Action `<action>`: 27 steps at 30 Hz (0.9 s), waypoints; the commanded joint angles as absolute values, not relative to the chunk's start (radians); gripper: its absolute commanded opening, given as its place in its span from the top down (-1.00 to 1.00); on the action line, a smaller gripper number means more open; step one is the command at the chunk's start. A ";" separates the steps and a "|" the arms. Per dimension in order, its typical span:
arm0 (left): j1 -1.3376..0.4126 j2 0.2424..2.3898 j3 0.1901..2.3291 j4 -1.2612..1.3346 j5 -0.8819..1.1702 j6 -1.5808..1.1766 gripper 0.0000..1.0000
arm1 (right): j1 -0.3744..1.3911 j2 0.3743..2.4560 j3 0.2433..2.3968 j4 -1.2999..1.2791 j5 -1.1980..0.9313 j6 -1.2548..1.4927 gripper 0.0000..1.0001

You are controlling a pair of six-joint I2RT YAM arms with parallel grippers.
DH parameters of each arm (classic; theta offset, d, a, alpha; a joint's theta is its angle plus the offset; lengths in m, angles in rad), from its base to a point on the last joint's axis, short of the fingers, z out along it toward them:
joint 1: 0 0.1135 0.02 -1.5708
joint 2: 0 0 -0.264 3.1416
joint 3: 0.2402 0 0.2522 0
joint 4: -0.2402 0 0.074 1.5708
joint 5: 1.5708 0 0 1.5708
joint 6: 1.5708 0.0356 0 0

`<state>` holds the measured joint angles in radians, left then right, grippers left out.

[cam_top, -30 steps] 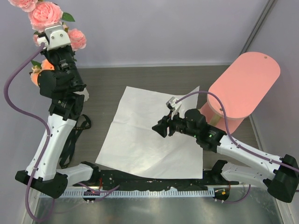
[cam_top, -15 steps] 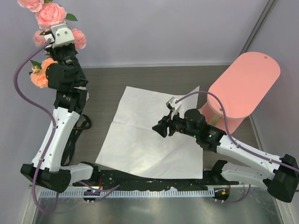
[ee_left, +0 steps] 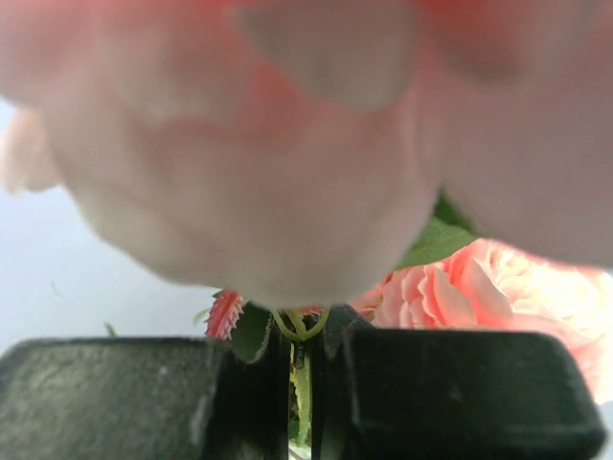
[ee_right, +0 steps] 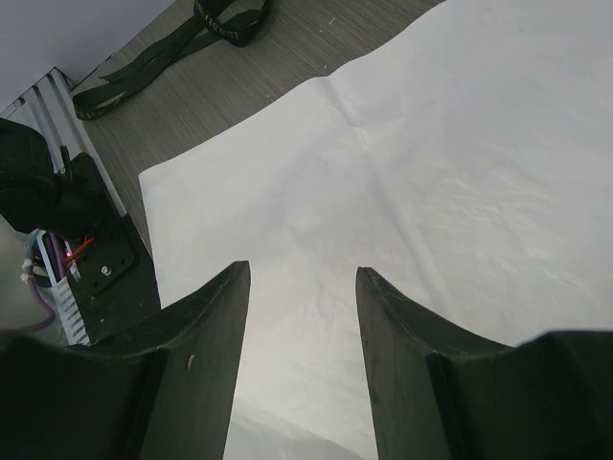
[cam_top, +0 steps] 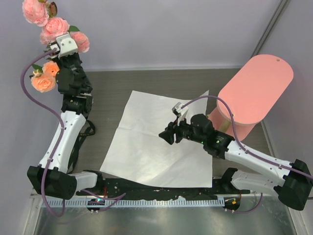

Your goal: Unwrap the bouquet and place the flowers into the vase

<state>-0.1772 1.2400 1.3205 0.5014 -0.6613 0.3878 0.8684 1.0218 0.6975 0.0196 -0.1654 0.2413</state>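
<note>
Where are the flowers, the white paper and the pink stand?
flowers (cam_top: 53,25), top view, on a pink bloom's petals.
white paper (cam_top: 151,147), top view, on its flat middle.
pink stand (cam_top: 257,88), top view, on its oval top.

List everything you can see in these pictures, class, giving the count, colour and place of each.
flowers: one bunch, pink and peach with green stems, held up at the far left
paper: one sheet, white, spread flat mid-table
ribbon: one, black, on the table beside the left arm
stand: one, pink with an oval top, right side of the table
table: one, grey-brown wood grain, under everything
left pincer: one, black, shut on the flowers' stems
right pincer: one, black, open above the paper, holding nothing
</note>
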 commanded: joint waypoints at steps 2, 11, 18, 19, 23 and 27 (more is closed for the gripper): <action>-0.144 1.272 1.287 0.606 -0.680 0.302 1.00 | 0.871 1.028 0.736 0.052 -0.160 0.238 -0.08; -0.127 1.321 1.204 0.675 -0.735 0.291 1.00 | 0.871 1.038 0.736 0.052 -0.160 0.236 -0.08; -0.121 1.361 1.167 0.704 -0.804 0.275 1.00 | 0.873 1.037 0.742 0.052 -0.161 0.238 -0.08; -0.120 1.367 1.164 0.707 -0.816 0.273 1.00 | 0.871 1.037 0.742 0.054 -0.161 0.239 -0.08; -0.120 1.373 1.157 0.687 -0.822 0.247 0.91 | 0.871 1.035 0.739 0.052 -0.164 0.244 -0.08; -0.120 1.361 1.146 0.650 -0.834 0.212 0.64 | 0.873 1.034 0.741 0.048 -0.166 0.247 -0.08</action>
